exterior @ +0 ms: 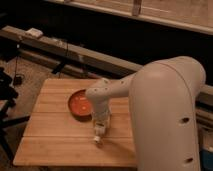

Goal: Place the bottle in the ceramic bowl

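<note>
The ceramic bowl (pixel 80 104) is round, orange inside with a darker rim, and sits on the wooden table (pixel 55 145) near its middle. My gripper (pixel 100 127) points down at the table just in front and to the right of the bowl. A small white shape at its tip, low over the table, looks like the bottle (pixel 97 138). The gripper covers most of it. My large white arm (pixel 165 115) reaches in from the right.
The table's front edge runs some way in front of the gripper. A dark stand (pixel 6 95) is off the table's left side. A long ledge with cables (pixel 75 52) runs behind the table. The floor lies beyond the back edge.
</note>
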`<state>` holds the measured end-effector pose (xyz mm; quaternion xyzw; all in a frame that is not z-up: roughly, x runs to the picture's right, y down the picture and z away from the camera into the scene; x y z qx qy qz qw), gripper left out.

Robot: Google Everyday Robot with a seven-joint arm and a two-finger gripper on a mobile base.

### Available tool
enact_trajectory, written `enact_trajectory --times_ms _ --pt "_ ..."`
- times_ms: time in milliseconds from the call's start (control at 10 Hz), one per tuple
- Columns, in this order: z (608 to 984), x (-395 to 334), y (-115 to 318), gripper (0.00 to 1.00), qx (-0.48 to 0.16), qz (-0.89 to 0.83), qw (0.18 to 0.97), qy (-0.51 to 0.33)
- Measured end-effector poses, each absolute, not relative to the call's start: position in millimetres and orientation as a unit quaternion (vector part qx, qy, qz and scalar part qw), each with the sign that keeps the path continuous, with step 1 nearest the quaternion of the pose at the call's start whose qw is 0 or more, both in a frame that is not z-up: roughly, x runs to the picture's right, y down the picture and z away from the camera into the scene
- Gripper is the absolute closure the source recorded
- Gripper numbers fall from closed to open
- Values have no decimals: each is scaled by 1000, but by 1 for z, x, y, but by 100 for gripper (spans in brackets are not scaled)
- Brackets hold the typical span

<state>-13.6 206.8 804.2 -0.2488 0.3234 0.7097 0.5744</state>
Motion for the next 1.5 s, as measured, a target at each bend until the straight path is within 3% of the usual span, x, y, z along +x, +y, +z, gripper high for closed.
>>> enact_trajectory --times_ms 300,700,1400,1500 --pt "788 -1 177 86 -218 721 575 318" --pt "788 -40 130 86 -219 701 616 284" --pt "845 -85 73 86 -264 653 663 253" --pt "850 -89 68 83 -268 647 668 251"
